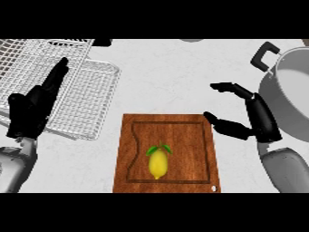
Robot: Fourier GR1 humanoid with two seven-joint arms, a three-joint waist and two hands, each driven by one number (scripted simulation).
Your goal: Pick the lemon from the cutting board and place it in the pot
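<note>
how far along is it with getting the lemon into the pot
Nothing looks done yet: the lemon lies on the cutting board, untouched. The right hand is open, between the board and the pot, holding nothing. The left hand rests open over the wire rack. Left to do: grasp the lemon, carry it right, and set it in the pot.

Kitchen: pot (302, 97), dish rack (23, 63), cutting board (183, 136)

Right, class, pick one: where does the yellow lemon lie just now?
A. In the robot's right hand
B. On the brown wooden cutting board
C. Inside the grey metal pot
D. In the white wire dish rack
B: the yellow lemon lies on the brown wooden cutting board, with the open right hand beside it, empty, and the grey metal pot holding nothing.
</note>
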